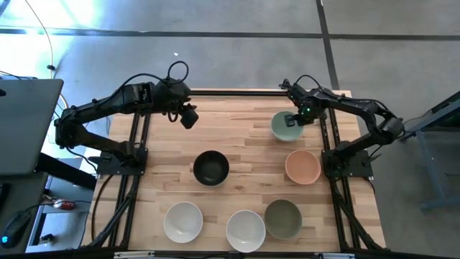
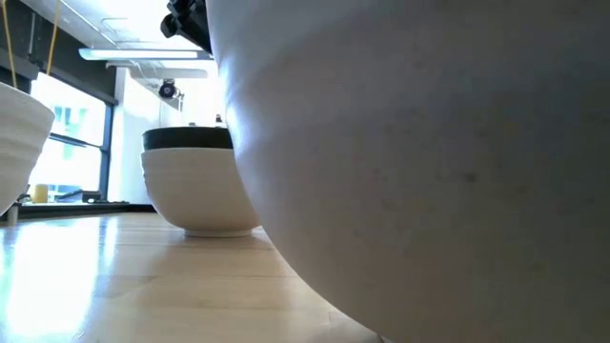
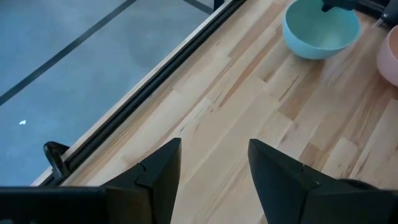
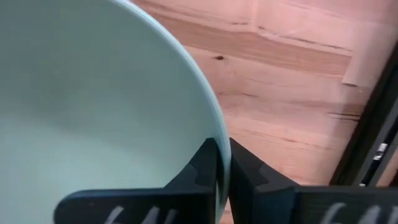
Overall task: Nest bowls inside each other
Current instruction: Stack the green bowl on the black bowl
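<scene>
The pale mint green bowl stands near the table's far right, with my right gripper shut on its rim. The peach-orange bowl sits just nearer. At mid-table the black bowl sits inside a white bowl, only its dark rim showing above it. Along the near edge stand two white bowls and the olive-grey bowl. My left gripper hangs open over bare wood at the far left, touching nothing. My right gripper pinches the mint bowl's rim on its far right side, one finger inside the bowl and one outside. The fingers come from above, pointing down. The bowl stays upright; whether its base is still on the table I cannot tell.
The table's dark frame rails run along both sides, by the arm bases. Bare wood lies between my left gripper and the mint bowl. In the low view a white bowl close to the camera hides most of the table.
</scene>
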